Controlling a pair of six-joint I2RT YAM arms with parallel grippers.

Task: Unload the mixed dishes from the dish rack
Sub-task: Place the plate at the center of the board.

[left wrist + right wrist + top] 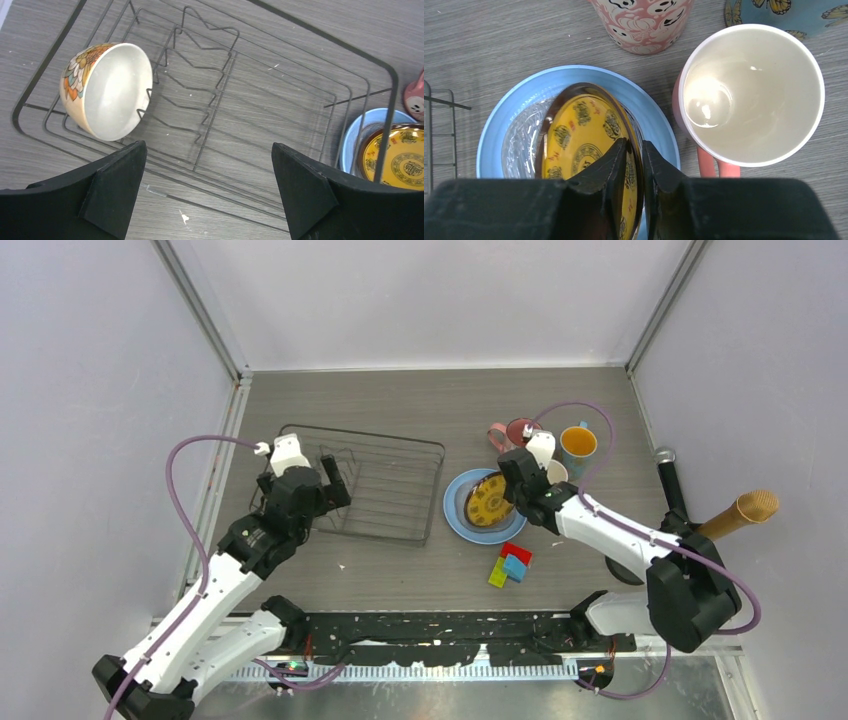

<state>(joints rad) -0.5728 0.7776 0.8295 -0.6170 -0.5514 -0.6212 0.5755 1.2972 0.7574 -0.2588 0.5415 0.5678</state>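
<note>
Yellow with dark patterning, the smaller plate (579,135) tilts over the light blue plate (494,135), right of the dish rack (390,485). The right gripper (634,146) is nearly closed, pinching the smaller plate's rim. Only the left wrist view shows the cream bowl (107,90), lying on its side in the rack (unseen from above). The left gripper (210,190) gapes wide above the rack, holding nothing.

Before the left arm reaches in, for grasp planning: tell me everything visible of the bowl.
The bowl is glossy cream, ceramic-looking, with orange-and-blue flowers outside and a plain, empty inside. It lies on its side at one end of the rack, rim against the wire tines. The open left gripper hovers apart.
</note>
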